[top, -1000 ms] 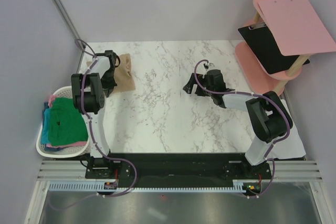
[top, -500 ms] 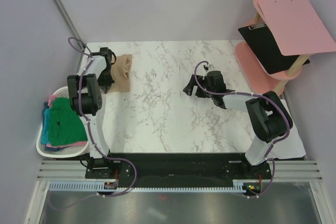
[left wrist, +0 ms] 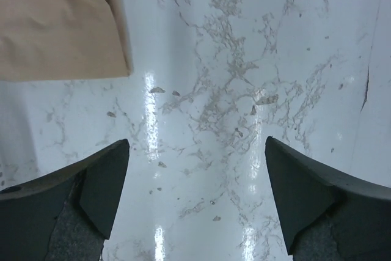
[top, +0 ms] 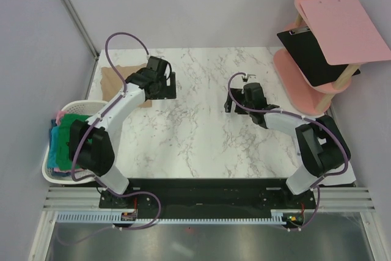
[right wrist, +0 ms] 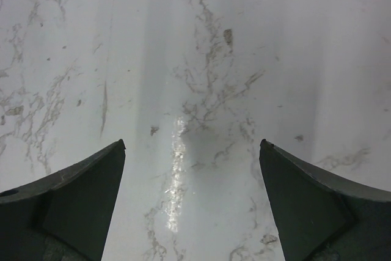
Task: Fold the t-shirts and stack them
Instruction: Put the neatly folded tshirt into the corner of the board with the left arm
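A folded tan t-shirt [top: 116, 81] lies flat at the table's far left corner; the left wrist view shows its corner [left wrist: 55, 22] at upper left. My left gripper [top: 166, 87] hovers just right of it, open and empty, over bare marble [left wrist: 195, 169]. Near the table's middle right, my right gripper [top: 235, 103] is also open, and only marble lies between its fingers [right wrist: 192, 169]. Green [top: 66, 128], teal [top: 57, 151] and pink [top: 59, 116] t-shirts sit piled in the white basket [top: 68, 179] off the left edge.
A pink stand [top: 292, 71] at the back right carries a black clipboard [top: 311, 56] and a pink clipboard [top: 342, 25]. Lilac walls close in the back and both sides. The arm bases stand on the rail at the near edge.
My left gripper has opened and let go of the tan t-shirt, then swung right away from it. The shirt now lies flatter at the far left. My right gripper has barely shifted.
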You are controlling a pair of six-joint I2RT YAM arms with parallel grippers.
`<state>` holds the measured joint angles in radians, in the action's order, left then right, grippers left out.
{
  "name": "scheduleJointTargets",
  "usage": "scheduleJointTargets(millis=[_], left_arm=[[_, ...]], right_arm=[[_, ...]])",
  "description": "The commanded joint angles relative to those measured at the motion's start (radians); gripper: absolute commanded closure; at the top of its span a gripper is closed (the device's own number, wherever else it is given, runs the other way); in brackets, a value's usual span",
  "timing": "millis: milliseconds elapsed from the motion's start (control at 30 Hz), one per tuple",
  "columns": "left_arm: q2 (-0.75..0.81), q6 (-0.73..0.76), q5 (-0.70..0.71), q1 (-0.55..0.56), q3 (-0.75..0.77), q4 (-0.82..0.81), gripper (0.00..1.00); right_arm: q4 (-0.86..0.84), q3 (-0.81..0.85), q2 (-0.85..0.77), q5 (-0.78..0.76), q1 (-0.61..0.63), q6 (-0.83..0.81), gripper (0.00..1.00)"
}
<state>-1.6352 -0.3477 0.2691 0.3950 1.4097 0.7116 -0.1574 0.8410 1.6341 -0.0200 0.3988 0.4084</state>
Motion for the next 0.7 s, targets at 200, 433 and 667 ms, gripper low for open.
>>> scheduleJointTargets(millis=[200,433,667], left_arm=[[0.002,-0.005,-0.226,0.015,-0.259,-0.297,0.00],[-0.057,0.018,-0.188,0.015,-0.253,-0.297,0.00],[-0.055,0.038,-0.214,0.015,-0.244,-0.304,0.02]], right_arm=[[0.134,-0.010,-0.030,-0.281,-0.070,-0.011,0.02],[0.145,-0.002,0.000,-0.245,-0.103,-0.016,0.02],[0.150,0.009,-0.014,-0.218,-0.103,-0.020,0.02]])
